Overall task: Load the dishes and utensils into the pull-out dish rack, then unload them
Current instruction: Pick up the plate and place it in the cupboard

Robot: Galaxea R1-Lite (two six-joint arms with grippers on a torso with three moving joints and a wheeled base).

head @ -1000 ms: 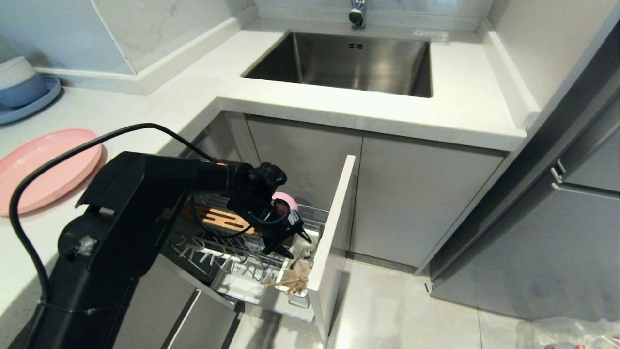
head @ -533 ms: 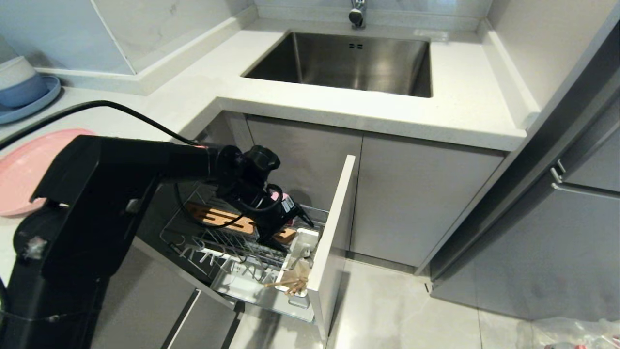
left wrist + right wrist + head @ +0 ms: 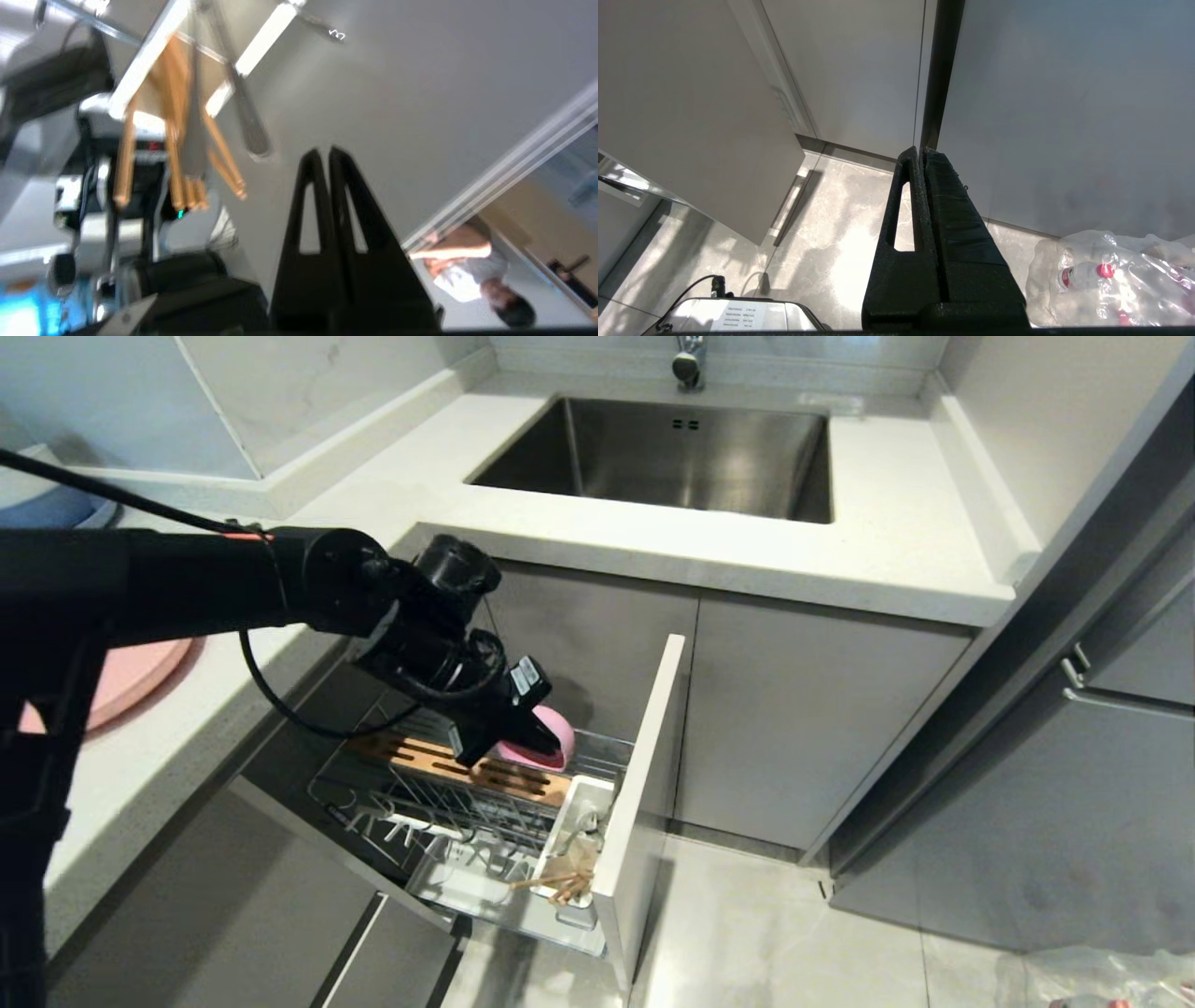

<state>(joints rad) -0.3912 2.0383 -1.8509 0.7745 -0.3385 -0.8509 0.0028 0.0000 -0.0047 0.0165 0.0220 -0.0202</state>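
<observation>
The pull-out dish rack (image 3: 420, 803) stands drawn out under the counter, with its wooden strip (image 3: 448, 761) showing. A pink bowl (image 3: 527, 759) sits at its back. The chopsticks (image 3: 560, 885) and the fork (image 3: 577, 831) stand in the white cup (image 3: 597, 793) at the front corner. My left gripper (image 3: 553, 747) hovers over the rack in front of the bowl, shut and empty. In the left wrist view its fingertips (image 3: 312, 156) are pressed together beside the chopsticks (image 3: 177, 154) and fork (image 3: 250, 126). The pink plate (image 3: 140, 677) lies on the counter, mostly behind my left arm. My right gripper (image 3: 922, 150) hangs parked and shut.
The rack's white front panel (image 3: 644, 784) juts into the floor space. A sink (image 3: 672, 453) is set in the counter behind. A blue plate (image 3: 56, 509) sits at the far left. A bag of bottles (image 3: 1111, 275) lies on the floor. A person (image 3: 467, 266) shows in the left wrist view.
My left arm has risen and drawn back from over the utensil cup, so the gripper now sits higher, in front of the bowl. The forearm now covers most of the pink plate.
</observation>
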